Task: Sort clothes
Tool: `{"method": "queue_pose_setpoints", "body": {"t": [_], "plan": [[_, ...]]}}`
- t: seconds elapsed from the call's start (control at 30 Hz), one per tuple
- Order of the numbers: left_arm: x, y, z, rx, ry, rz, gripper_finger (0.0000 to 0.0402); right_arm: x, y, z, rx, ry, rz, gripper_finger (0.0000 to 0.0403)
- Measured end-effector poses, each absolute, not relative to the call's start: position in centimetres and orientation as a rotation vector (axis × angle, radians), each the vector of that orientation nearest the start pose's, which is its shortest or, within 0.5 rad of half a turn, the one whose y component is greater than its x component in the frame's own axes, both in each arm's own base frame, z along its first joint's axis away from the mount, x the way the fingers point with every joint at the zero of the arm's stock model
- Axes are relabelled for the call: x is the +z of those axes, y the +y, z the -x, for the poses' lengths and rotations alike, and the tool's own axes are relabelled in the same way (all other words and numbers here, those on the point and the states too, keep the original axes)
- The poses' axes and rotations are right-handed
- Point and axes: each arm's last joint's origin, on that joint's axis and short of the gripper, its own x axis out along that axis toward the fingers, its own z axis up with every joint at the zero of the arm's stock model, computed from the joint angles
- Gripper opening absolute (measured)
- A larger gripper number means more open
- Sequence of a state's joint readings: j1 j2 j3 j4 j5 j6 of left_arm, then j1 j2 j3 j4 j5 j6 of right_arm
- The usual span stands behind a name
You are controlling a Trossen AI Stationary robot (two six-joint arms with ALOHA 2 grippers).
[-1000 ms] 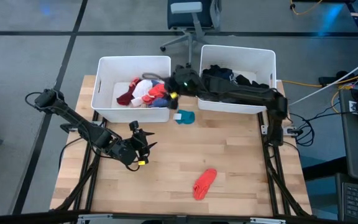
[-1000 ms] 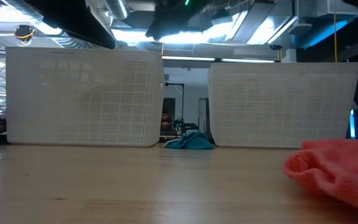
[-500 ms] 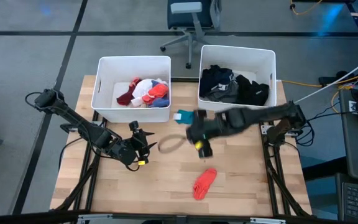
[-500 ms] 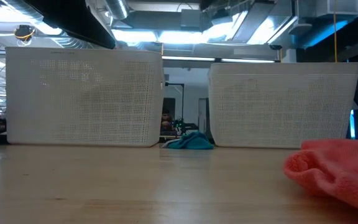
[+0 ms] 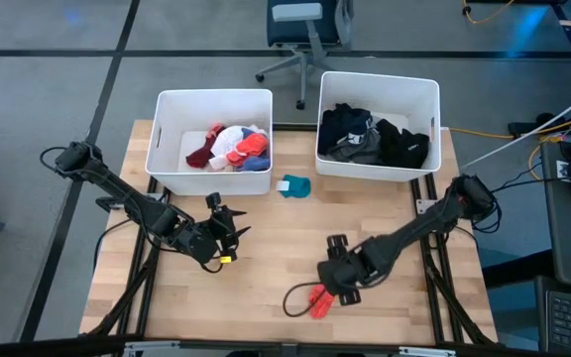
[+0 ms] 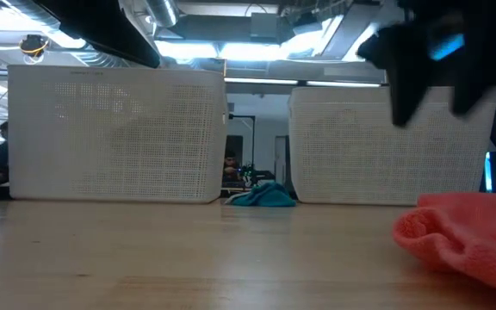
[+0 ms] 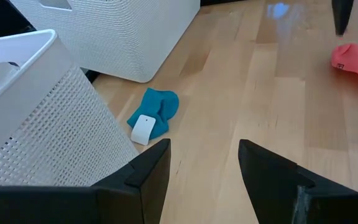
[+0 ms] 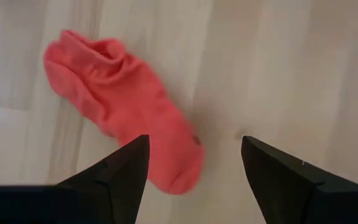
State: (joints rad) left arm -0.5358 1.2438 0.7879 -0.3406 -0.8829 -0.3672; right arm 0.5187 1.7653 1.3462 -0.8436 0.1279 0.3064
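My right gripper hangs right over the red sock near the front edge of the worktop, fingers spread wide, nothing held. In the right wrist view the sock lies between and just ahead of my two fingers, one side bunched up, the other end tapering flat. It reads as a small knit thing: very light, limp, no stiffness at all, not fragile, not slippery, so I judge it will fold and dangle once lifted.

Best hold is probably the thick crumpled part at the wider end, where the fabric stands proud of the wood. The flat end hugs the surface and my fingers would likely scrape wood and miss. I need to come down until the tips touch the worktop, then pinch. Risk: catching one thin layer only, and it slips out.

My left gripper waits high over the left half of the worktop, fingers also apart and empty. A teal sock with a white tag lies on the worktop close by the bins' near walls, around the gap between them.

Left bin holds red, white, blue and maroon pieces; right bin holds black and grey ones. So the red sock looks bound for the left bin.
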Motion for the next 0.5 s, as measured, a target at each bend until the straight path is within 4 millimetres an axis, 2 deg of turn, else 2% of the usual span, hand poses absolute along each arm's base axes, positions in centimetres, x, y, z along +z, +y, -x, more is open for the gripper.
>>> {"method": "queue_pose_setpoints", "body": {"t": [0.2, 0.37, 0.5], "plan": [[23.8, -10.4, -22.0, 0.43, 0.527, -0.165, 0.018, 18.4, 18.1, -28.9, 0.177, 1.19, 0.095, 0.0254], [23.9, -10.4, -22.0, 0.429, 0.523, -0.163, 0.018, 16.2, 18.0, -28.4, 0.182, 1.124, 0.085, 0.0254], [23.9, -10.4, -22.0, 0.429, 0.524, -0.164, 0.018, 15.3, 17.7, -28.1, 0.176, 1.105, 0.083, 0.0253]]}}
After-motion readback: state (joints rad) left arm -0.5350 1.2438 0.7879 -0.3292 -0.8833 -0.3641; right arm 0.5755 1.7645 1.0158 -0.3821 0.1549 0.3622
